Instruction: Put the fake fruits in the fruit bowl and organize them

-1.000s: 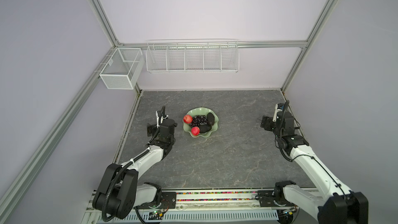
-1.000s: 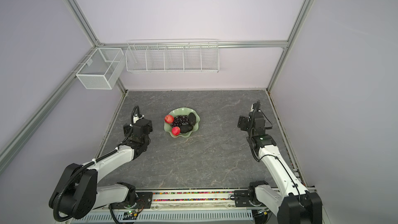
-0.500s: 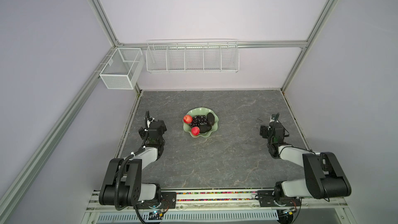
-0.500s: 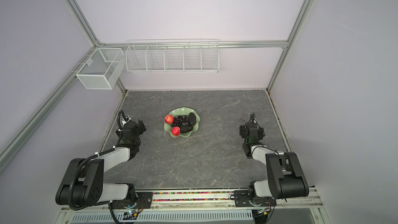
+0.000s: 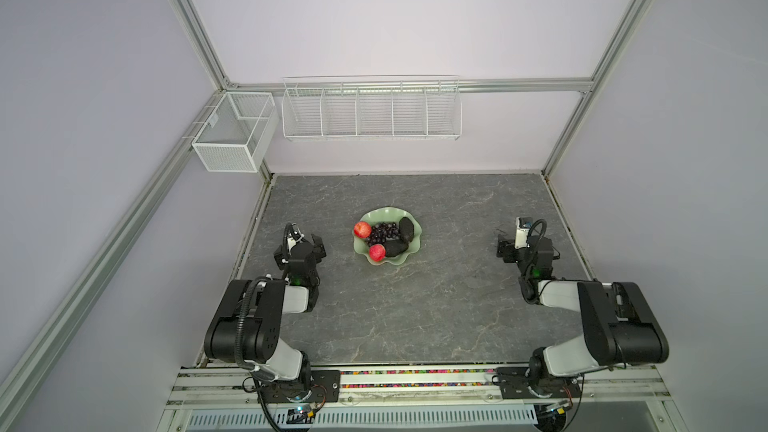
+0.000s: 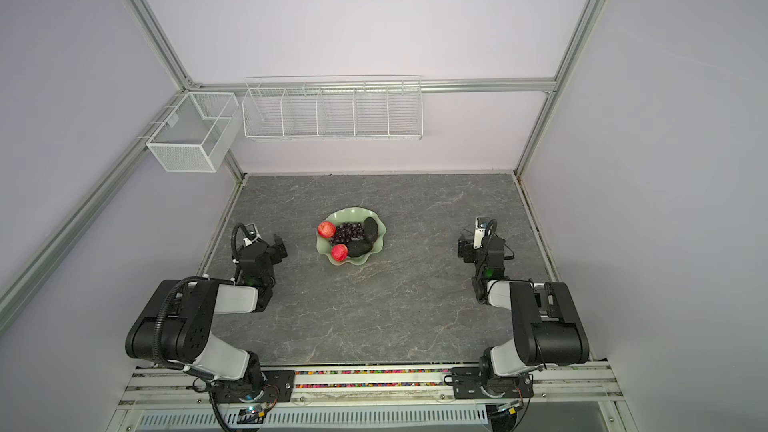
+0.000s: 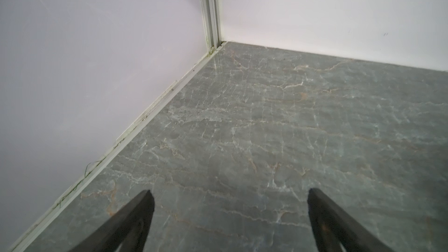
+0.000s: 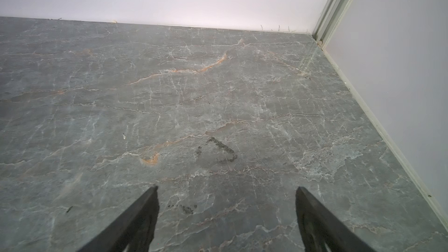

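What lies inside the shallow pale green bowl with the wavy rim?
Inside the pale green bowl: two small red apples, two dark rough oval avocados, one bunch of dark purple grapes. The bowl floor beneath them is covered.

Fruit bowl (image 5: 384, 214) near table (image 5: 415, 305) centre, grapes (image 5: 384, 232) in its middle, apples (image 5: 362, 229) left of them, avocados (image 5: 406, 229) right and in front

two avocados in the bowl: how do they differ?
Pose: the back avocado lies with its long axis running front to back, while the front avocado lies roughly crosswise.
Place: in a top view, the back avocado sits to the right of the grapes. The front avocado sits on their near side, right beside an apple.
Shared: both are dark, oval, similar in size, and inside the bowl.
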